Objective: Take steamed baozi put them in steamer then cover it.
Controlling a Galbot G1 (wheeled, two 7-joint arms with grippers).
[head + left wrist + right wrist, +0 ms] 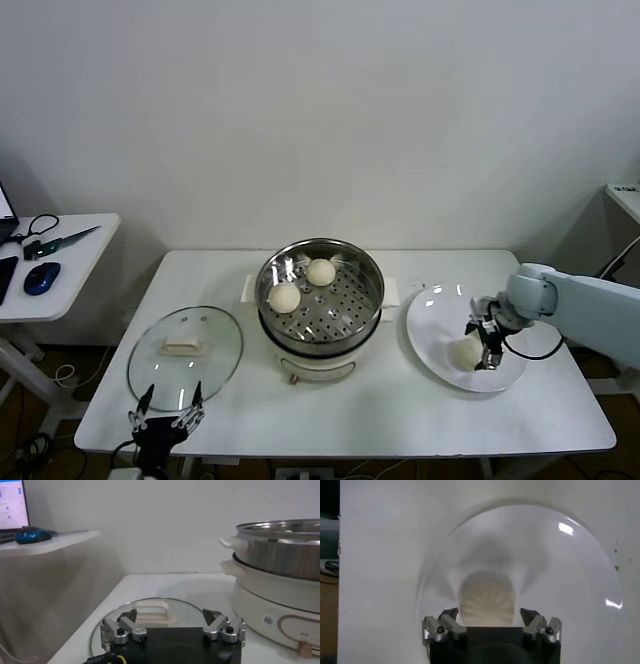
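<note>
Two baozi lie on the perforated tray of the steamer at the table's centre. One baozi lies on the white plate at the right. My right gripper is open right over it, fingers on either side and not touching. The glass cover with its cream handle lies flat on the table at the left. My left gripper is open and empty, just in front of the cover. A fourth baozi is not in view.
A side table at the far left carries a blue mouse and scissors. The steamer's cream base stands close to the cover's right side. Bare table top lies in front of the steamer.
</note>
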